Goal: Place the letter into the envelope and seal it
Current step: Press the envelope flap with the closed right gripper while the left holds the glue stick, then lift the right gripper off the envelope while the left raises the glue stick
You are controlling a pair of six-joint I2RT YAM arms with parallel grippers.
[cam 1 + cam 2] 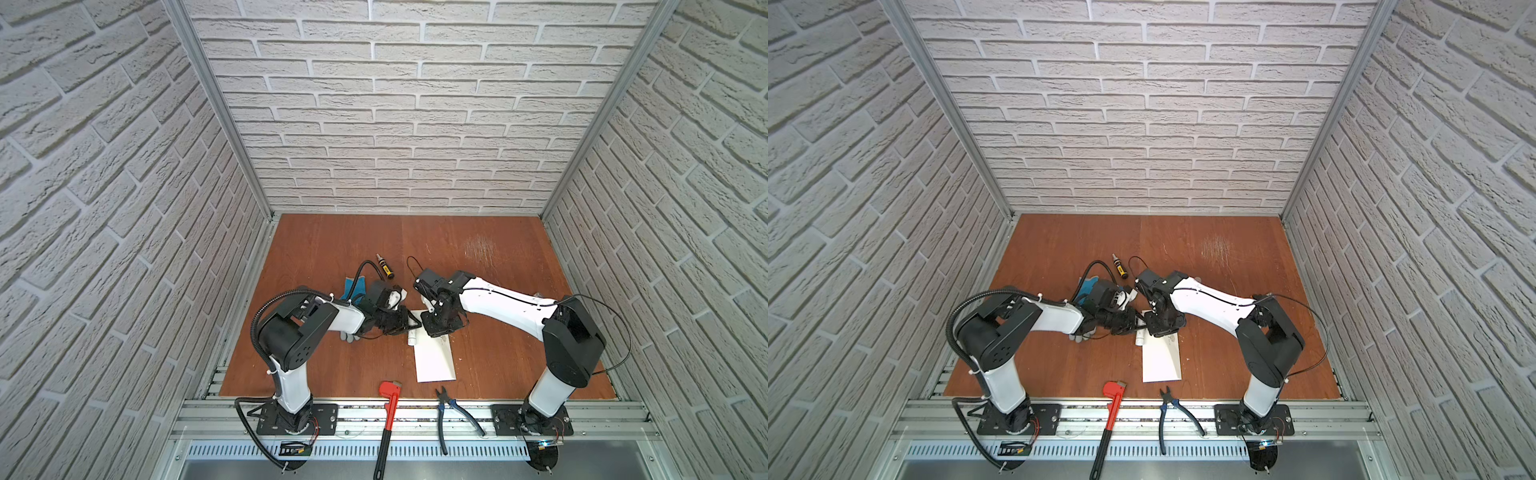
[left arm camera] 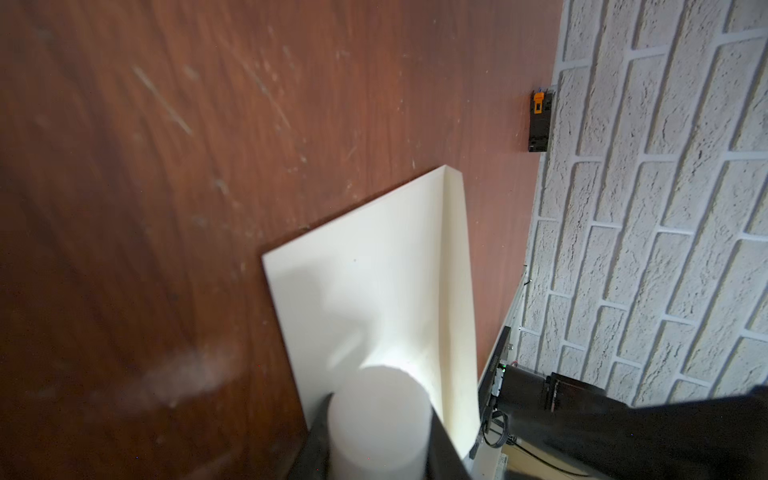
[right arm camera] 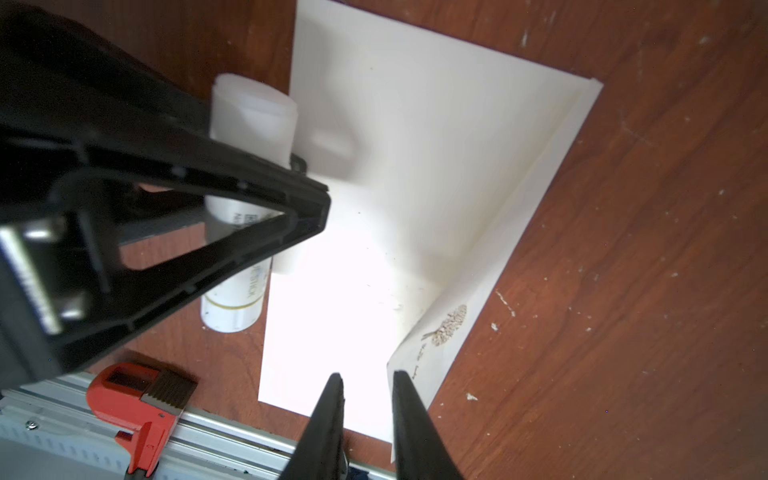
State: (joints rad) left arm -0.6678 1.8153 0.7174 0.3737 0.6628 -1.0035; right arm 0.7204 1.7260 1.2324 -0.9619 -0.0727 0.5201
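We're on sealing: the letter isn't visible, presumably inside the envelope (image 3: 436, 145) lying flat on the bench. Left gripper (image 1: 405, 323) clamps the glue stick (image 3: 249, 120); right gripper (image 3: 368, 382) sits slightly apart at the flap. Next we need glue along the flap, then press.

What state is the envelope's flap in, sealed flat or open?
Open: in both wrist views the envelope has its flap raised along the fold, not pressed flat.

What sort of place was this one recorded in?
Probably a lab robot cell: brick-look panels in aluminium framing, a wooden tabletop, wrench and pliers at its front edge.
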